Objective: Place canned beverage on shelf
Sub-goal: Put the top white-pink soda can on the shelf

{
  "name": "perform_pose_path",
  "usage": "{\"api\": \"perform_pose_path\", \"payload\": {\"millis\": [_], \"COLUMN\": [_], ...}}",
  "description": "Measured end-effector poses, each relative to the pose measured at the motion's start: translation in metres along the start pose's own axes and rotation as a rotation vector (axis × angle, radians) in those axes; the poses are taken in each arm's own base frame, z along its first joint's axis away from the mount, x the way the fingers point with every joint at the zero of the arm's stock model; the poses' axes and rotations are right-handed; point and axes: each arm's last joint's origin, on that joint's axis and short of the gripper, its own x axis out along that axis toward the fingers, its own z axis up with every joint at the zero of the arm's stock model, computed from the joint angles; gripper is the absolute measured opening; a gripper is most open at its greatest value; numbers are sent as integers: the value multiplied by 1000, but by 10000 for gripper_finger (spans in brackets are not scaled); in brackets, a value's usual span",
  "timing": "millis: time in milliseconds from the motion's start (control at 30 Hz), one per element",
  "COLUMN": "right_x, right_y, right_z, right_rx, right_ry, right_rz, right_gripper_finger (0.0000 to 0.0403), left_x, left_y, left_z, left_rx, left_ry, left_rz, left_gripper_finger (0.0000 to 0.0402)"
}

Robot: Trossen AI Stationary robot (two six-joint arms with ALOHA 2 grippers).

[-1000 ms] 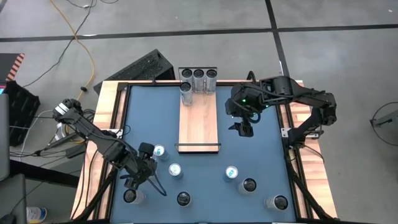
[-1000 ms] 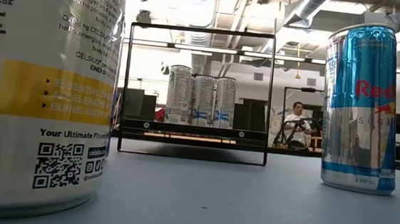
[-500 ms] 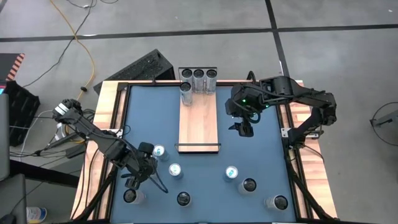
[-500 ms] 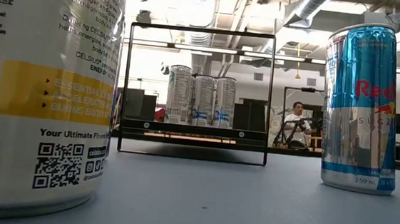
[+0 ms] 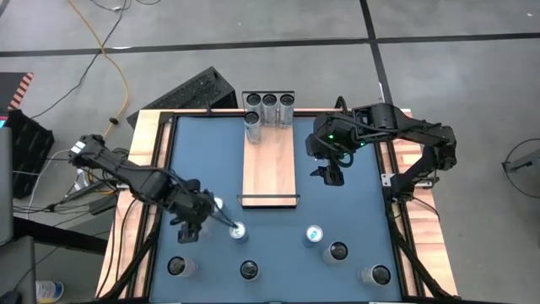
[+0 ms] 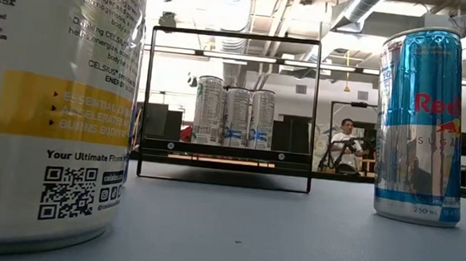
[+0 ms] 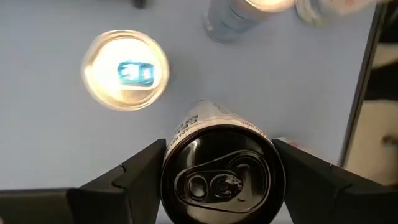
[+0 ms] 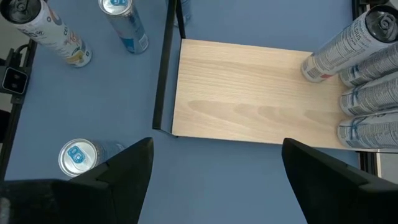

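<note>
The shelf [image 5: 270, 165] is a light-wood board with black end rails, lying mid-table. Several silver cans [image 5: 270, 108] stand at its far end, seen also in the right wrist view as cans [image 8: 367, 68] on the shelf [image 8: 242, 93]. My left gripper [image 5: 192, 228] is near the table's front left, shut on a black-topped canned beverage [image 7: 221, 180]. In the high view that can is hidden under the gripper. My right gripper [image 5: 329, 173] hangs open to the right of the shelf, nothing between its fingers [image 8: 124, 174]. My left gripper [image 7: 219, 149] pinches the can between its two fingers, one on each side of the wall just below the top rim [image 7: 170, 157]. The fingers come from above, slanting down. The can stands upright in the hold; its base is hidden by its own top.
Loose cans stand on the blue table: a blue-tabbed one [image 5: 238, 230] close to my left gripper, others at the front [image 5: 177, 266], [image 5: 249, 270], [image 5: 337, 252]. A person [image 6: 347, 144] sits in the room beyond.
My left gripper has risen and gone slightly toward the table's far side, rolling its wrist on the way. It is still moving close to the blue-tabbed can. The can at the front left corner, which it stood over before, has stayed in place.
</note>
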Motion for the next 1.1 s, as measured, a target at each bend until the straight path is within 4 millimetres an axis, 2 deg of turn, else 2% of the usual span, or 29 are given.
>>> {"api": "perform_pose_path", "payload": {"millis": [233,600,767,867,1100], "right_x": [0,0,0,0,0], "right_y": [0,-7,-8,-8,-8], "right_z": [0,1,3,3,3], "right_rx": [-7,-2,-24,-35,-35], "right_ry": [-1,-18,-36,-35,-33], "right_rz": [-1,-17,-19,-19,-19], "right_gripper_finger": [338,338,338,338,338], "left_x": [-35,-114,-143,-154,-164], "left_y": [4,22,38,52,93], "left_z": [9,18,30,44,91], "left_rx": [-203,-360,-322,-278,-80], "left_ry": [-27,-183,-346,-423,-481], "left_rz": [-10,21,85,150,328], "left_gripper_finger": [248,249,249,250,250]}}
